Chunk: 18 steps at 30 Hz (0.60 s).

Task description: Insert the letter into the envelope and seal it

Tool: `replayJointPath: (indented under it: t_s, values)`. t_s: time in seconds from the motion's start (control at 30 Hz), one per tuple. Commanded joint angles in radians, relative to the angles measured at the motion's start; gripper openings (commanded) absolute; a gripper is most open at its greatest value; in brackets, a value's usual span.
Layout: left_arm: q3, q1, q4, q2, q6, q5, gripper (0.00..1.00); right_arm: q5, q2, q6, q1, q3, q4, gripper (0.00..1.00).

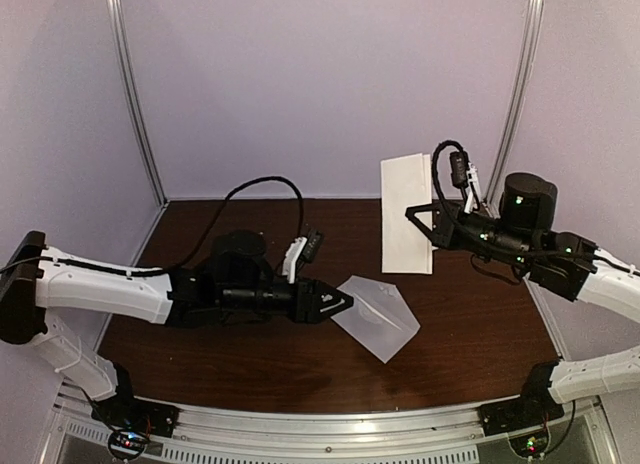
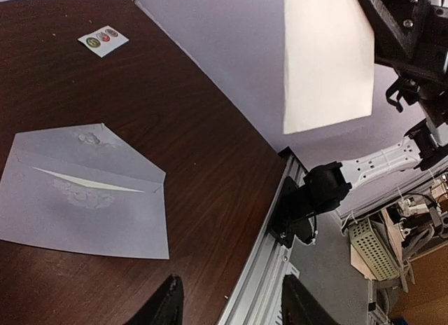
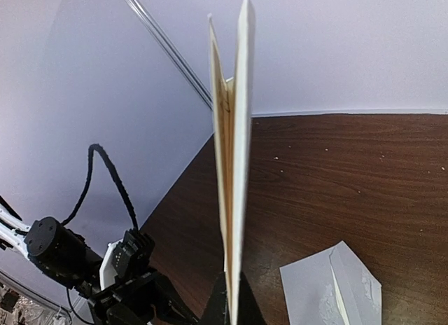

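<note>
Lower centre of the top view, the envelope (image 1: 378,322) lies flat beside the empty, half-open left claw (image 1: 343,303); right claw (image 1: 422,217) clamps the letter (image 1: 404,189) upright; unpinned, the envelope could skid at insertion.

Top view looks down from behind; 2 close wrist views share the envelope (image 2: 91,206)

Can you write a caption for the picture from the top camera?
Right hand holds the folded letter up while the open left hand is beside the envelope on the table.
</note>
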State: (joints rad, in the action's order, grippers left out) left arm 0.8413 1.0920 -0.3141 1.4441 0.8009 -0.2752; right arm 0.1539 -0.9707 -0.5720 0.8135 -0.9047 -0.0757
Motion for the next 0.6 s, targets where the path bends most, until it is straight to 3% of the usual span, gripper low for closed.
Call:
replayJointPath:
  t_s: [0.0,0.13,0.57]
  values:
    - [0.092,0.071,0.004,0.154,0.022,0.068,0.45,-0.058,0.011,-0.017,-0.045,0.045,-0.123,0.0]
    - [0.148,0.112,-0.001,0.268,0.031,0.066,0.36,-0.06,0.031,-0.036,-0.065,0.086,-0.146,0.0]
    - [0.365,0.131,0.019,0.576,-0.004,0.022,0.25,-0.064,0.106,-0.047,-0.08,0.15,-0.173,0.0]
